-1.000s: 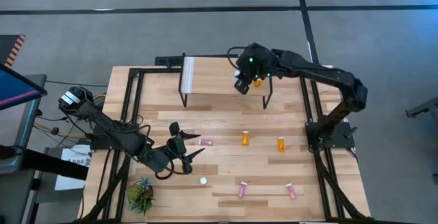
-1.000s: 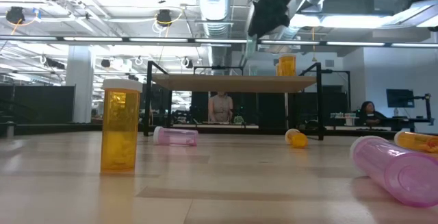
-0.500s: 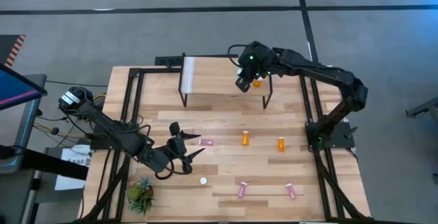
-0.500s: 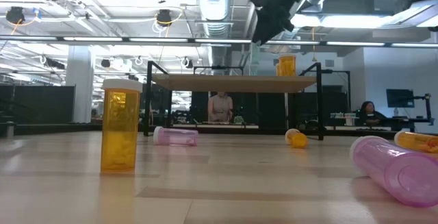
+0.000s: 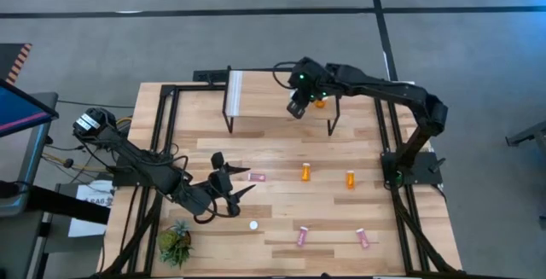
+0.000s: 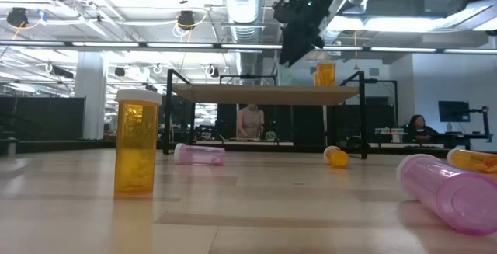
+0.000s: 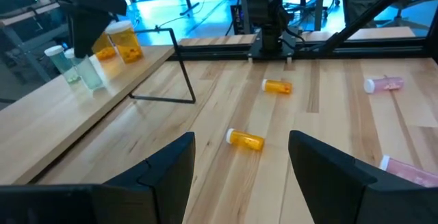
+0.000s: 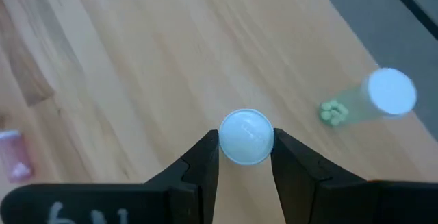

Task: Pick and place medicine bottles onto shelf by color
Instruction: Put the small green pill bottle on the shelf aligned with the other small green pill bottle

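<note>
The light-wood plank table [image 5: 281, 155] is carrying a small raised light-wood shelf on black legs [image 5: 264, 100]; orange pill bottles [image 7: 118, 40] and a teal one [image 7: 63, 62] are standing on the shelf; orange bottles [image 5: 305, 172] and pink ones [image 5: 302, 235], an upright orange bottle [image 5: 253, 224] and a small green plant [image 5: 175, 241] are on the table.

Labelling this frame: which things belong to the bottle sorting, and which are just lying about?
Job: shelf; orange bottles; pink bottles; teal bottle in right gripper over shelf; left gripper, open, idle near plant.
Lying about: plant.
</note>
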Robot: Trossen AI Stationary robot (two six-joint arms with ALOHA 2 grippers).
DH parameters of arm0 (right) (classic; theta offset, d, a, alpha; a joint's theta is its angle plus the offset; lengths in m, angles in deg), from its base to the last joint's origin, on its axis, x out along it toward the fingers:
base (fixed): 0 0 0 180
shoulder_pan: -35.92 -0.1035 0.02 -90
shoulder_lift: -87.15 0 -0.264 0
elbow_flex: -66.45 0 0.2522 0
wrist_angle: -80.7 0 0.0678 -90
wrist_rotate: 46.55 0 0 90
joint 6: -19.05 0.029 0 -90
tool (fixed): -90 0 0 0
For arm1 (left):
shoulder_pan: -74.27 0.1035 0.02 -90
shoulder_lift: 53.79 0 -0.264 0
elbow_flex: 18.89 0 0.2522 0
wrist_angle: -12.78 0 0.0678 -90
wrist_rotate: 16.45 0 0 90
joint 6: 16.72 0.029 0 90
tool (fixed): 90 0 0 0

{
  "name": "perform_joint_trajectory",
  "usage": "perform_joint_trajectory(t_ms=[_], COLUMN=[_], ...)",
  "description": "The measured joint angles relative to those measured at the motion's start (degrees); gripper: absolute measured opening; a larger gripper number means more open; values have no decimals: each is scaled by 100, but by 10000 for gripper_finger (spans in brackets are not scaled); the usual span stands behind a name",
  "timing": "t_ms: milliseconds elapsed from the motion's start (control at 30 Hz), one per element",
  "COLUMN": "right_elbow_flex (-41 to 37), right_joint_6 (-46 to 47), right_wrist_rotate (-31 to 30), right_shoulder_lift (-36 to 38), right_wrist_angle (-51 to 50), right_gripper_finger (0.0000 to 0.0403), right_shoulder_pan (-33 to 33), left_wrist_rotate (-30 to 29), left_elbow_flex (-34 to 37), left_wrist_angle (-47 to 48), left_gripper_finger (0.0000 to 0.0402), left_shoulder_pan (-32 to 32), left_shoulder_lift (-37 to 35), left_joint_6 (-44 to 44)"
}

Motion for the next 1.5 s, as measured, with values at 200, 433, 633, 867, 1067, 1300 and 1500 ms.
perform_joint_trajectory(t_ms=[200,433,633,867,1067,1300,1500], right_elbow_flex=[0,4,0,0,-1103,-2557,-2361], right_joint_6=[-5,-4,-80,-106,-35,151,146], right_wrist_rotate=[-20,-17,-2,4,30,385,427], right_shoulder_lift=[56,155,263,736,1473,2517,2815], right_wrist_angle=[-29,-116,-360,-264,875,2209,2176], right_gripper_finger=[136,135,135,134,134,136,137], right_shoulder_pan=[70,14,-97,-313,-494,-334,-285], left_wrist_rotate=[-17,-17,-20,-20,-22,-22,100], left_elbow_flex=[0,0,0,0,0,2,2], left_wrist_angle=[87,136,218,247,245,174,65], left_gripper_finger=[224,224,224,224,224,224,224], left_shoulder_pan=[0,0,0,0,0,28,171], left_shoulder_lift=[0,0,0,0,0,9,10], left_joint_6=[-59,-108,-203,-314,-364,-363,-267])
